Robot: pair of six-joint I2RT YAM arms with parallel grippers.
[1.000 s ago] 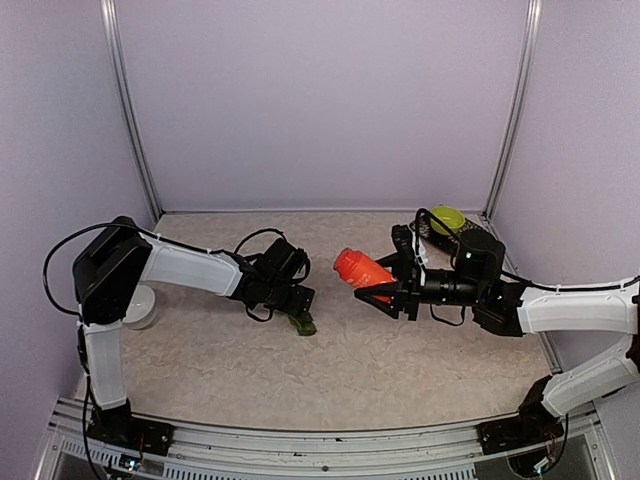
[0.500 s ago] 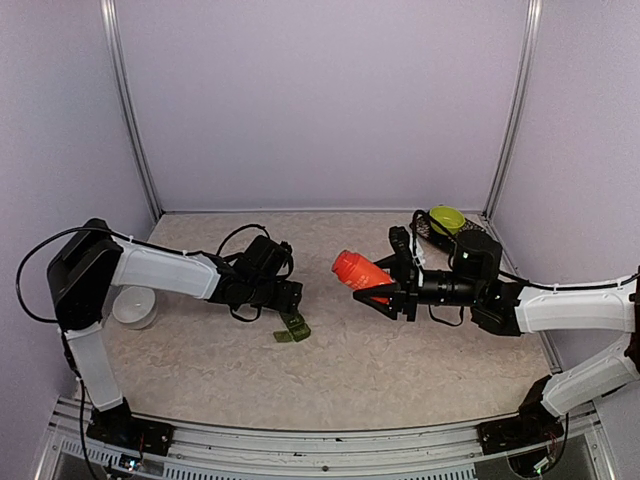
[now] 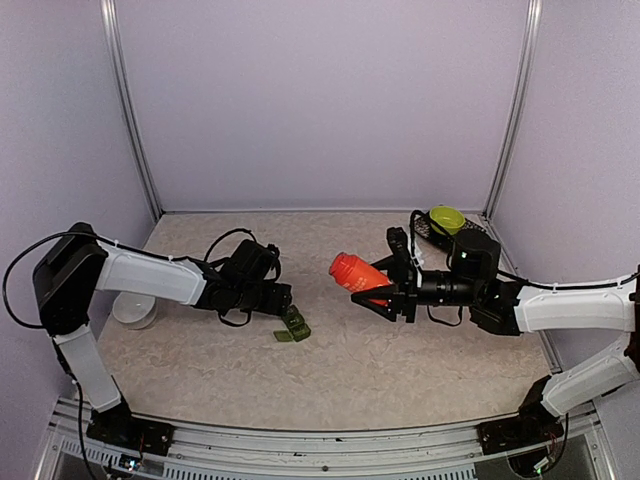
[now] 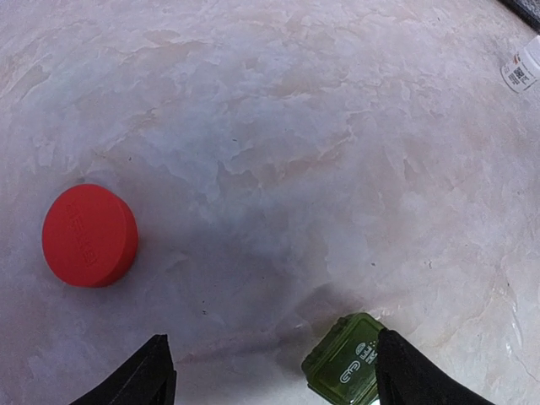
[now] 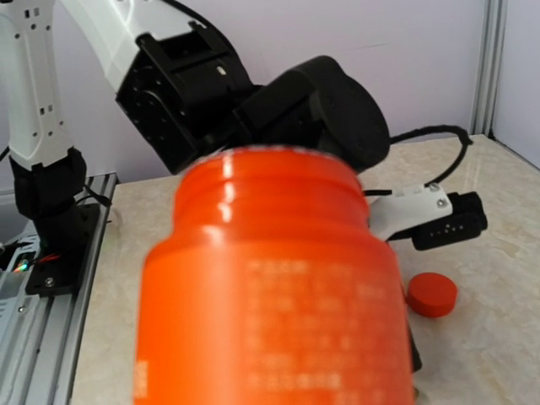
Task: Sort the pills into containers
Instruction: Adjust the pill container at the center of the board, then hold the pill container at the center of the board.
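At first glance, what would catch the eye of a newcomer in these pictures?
The orange bottle stands out, held aloft at the centre by the right gripper, its threaded neck bare. Next, the red cap lying alone on the table, and the dark green containers beside the open left gripper.

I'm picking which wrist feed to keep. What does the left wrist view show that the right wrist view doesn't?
Only the left wrist view: a corner of the dark green containers, lying by one finger of the open left gripper. Only the right wrist view: the orange bottle, uncapped and filling the frame, with the left arm behind it. Both: the red cap lying on the table.
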